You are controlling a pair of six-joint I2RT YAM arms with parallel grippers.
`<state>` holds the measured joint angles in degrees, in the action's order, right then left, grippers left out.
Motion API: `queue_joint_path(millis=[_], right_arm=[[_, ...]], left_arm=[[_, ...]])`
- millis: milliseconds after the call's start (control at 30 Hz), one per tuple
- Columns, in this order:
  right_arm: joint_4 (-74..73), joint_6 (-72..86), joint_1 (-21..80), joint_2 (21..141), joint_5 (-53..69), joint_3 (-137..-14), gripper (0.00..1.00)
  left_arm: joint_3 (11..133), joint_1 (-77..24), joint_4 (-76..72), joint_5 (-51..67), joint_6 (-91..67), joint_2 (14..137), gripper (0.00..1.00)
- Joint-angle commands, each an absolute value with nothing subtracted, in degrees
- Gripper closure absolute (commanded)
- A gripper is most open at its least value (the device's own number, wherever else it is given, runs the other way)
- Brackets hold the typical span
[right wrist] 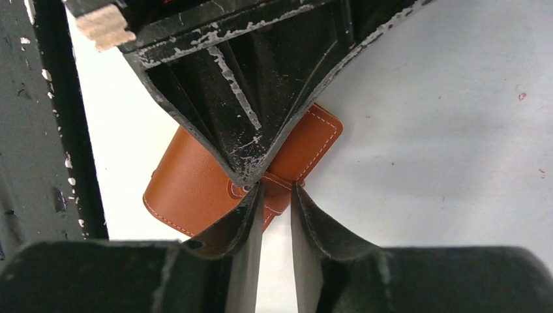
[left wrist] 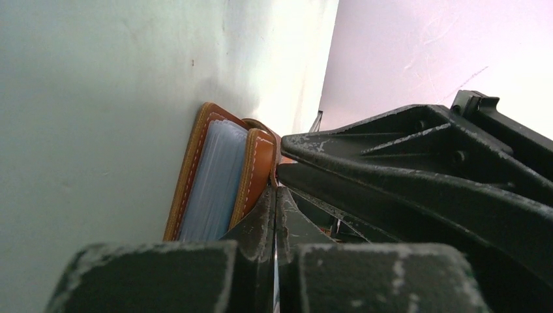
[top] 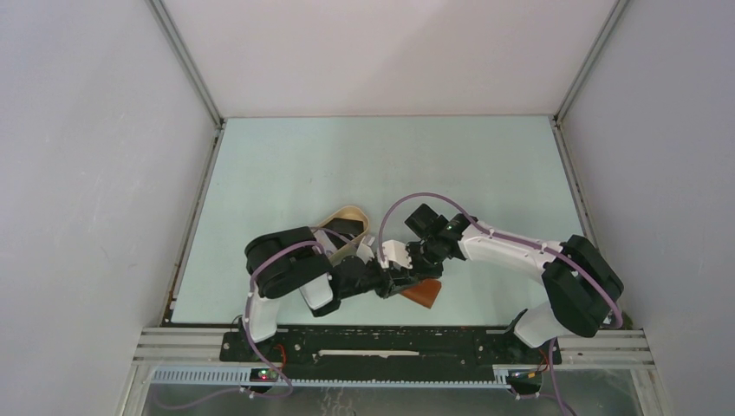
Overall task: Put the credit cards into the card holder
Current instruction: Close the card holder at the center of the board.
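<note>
My left tool (left wrist: pixel 274 192) is clenched, its tips against the cover edge of the card holder (left wrist: pixel 218 176), probably to steady it while it gapes on its clear sleeves. My right tool (right wrist: pixel 274 192) has 2 fingers narrowly apart astride the snap tab; I cannot tell whether they pinch it. Both arms fold low and inward, meeting over the holder on the surface (right wrist: pixel 456 130), near the beige tray (top: pixel 351 211).

**Clearance: crowded near-centre, open beyond**

Far counter (top: pixel 390 156): open.
Wallet (top: pixel 424 295): hemmed in by left claw (left wrist: pixel 274 195) and right claw (right wrist: pixel 277 195), tips meeting over it.
Tray (top: pixel 351 212): blocks the way just behind left arm (top: pixel 286 260).
Walls (top: pixel 87 173): close three sides.
</note>
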<state>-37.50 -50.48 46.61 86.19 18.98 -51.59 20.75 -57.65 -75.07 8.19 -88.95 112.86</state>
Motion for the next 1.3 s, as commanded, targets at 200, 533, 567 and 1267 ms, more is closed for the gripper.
queue_joint_path(millis=[200,533,567,1267], right_arm=[[-37.5,-49.6,43.9,81.3,26.8,-50.8,0.66],[-43.5,-59.7,40.0,80.3,36.5,-51.1,0.79],[-44.4,-61.1,39.8,80.9,36.9,-51.3,0.82],[-41.9,-61.7,40.1,86.2,34.8,-53.5,0.84]], left_arm=[[17.3,-57.4,-74.6,7.8,-92.0,115.8,1.0],[17.6,-57.4,-74.6,8.4,-91.8,116.4,1.0],[17.5,-57.4,-74.7,8.4,-91.8,116.4,1.0],[16.8,-57.4,-76.9,8.4,-92.0,117.7,1.0]])
